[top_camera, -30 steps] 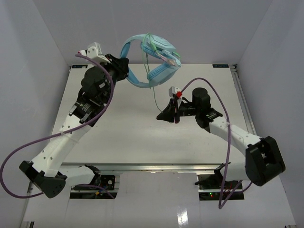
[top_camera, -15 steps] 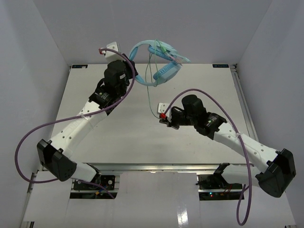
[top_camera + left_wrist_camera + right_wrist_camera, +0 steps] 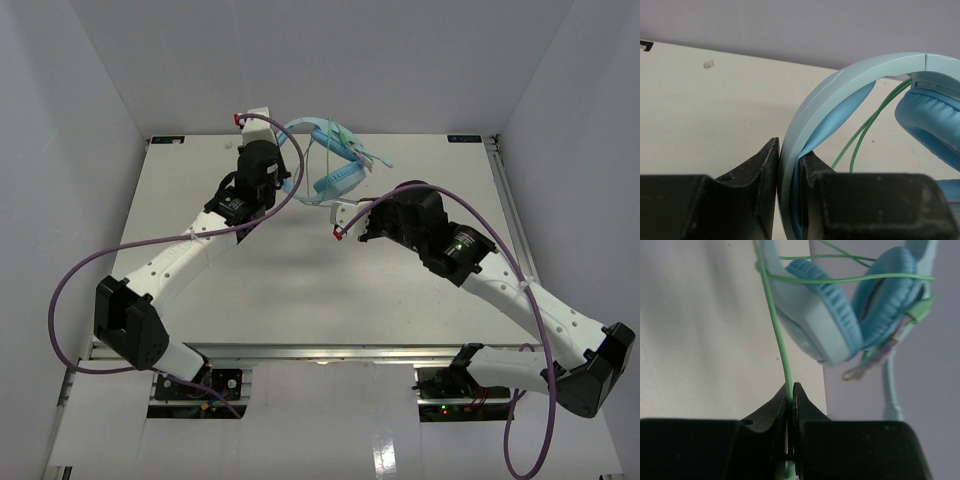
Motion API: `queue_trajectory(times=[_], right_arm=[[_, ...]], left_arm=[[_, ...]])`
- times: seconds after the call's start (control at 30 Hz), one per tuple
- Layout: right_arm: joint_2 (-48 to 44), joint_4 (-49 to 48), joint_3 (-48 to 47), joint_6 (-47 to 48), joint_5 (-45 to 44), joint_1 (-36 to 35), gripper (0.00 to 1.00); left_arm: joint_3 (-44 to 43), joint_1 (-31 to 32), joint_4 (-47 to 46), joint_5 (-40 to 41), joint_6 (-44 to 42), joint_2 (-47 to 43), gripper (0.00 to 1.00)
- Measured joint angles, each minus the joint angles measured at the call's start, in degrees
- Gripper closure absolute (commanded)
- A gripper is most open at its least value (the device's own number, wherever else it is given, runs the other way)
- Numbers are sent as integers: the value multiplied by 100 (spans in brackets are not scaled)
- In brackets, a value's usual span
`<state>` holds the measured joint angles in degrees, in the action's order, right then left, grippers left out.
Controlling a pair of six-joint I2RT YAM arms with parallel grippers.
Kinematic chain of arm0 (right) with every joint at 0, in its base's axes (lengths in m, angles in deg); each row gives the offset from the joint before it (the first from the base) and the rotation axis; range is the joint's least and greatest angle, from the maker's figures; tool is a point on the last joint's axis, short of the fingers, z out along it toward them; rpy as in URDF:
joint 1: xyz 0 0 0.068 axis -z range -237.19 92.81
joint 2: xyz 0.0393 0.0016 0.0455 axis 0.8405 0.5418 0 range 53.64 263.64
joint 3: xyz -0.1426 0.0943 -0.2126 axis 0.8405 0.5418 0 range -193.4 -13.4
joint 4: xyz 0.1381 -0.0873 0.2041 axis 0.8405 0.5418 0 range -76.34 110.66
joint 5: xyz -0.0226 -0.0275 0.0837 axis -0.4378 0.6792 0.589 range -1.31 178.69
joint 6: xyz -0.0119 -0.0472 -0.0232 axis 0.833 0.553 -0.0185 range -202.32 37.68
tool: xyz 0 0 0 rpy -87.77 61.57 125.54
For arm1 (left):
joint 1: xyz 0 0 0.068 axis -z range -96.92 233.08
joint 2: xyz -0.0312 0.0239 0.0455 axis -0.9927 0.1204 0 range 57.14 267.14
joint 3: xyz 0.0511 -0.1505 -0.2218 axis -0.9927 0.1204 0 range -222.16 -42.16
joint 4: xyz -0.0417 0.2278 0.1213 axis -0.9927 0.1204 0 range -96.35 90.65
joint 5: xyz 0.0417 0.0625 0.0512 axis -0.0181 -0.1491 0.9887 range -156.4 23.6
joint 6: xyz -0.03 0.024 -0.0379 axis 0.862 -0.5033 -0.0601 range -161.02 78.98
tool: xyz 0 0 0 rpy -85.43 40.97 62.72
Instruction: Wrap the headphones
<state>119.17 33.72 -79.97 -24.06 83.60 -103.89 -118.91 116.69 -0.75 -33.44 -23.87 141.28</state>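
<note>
The light blue headphones [image 3: 332, 163] hang above the far middle of the table. My left gripper [image 3: 288, 184] is shut on the curved headband [image 3: 840, 95], which is pinched between its jaws [image 3: 789, 160]. An earcup [image 3: 932, 120] shows at the right of the left wrist view. The thin pale-green cord [image 3: 779, 335] is looped around the earcups [image 3: 835, 325] and runs down into my right gripper [image 3: 790, 396], which is shut on it. In the top view my right gripper [image 3: 355, 212] sits just below and right of the headphones.
The white table [image 3: 300, 290] is walled by pale panels at the back and both sides. Thick purple robot cables [image 3: 75, 290] loop off both arms. A small mark [image 3: 708, 63] lies on the table near its far edge.
</note>
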Motion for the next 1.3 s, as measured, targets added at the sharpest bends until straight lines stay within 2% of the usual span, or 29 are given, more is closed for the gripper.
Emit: queue_trajectory(times=[0.23, 0.5, 0.93, 1.3], right_arm=[[224, -263, -269, 637, -859, 0, 92], [460, -642, -408, 1014, -1308, 2, 92], [752, -868, -405, 1371, -1209, 7, 92], [1059, -949, -372, 1643, -869, -24, 92]], left_arm=[[426, 0, 48, -122, -121, 188, 100], [781, -2, 40, -400, -160, 158, 100], [1429, -2, 291, -1334, -155, -641, 100], [1538, -2, 768, -2224, -49, -1014, 100]])
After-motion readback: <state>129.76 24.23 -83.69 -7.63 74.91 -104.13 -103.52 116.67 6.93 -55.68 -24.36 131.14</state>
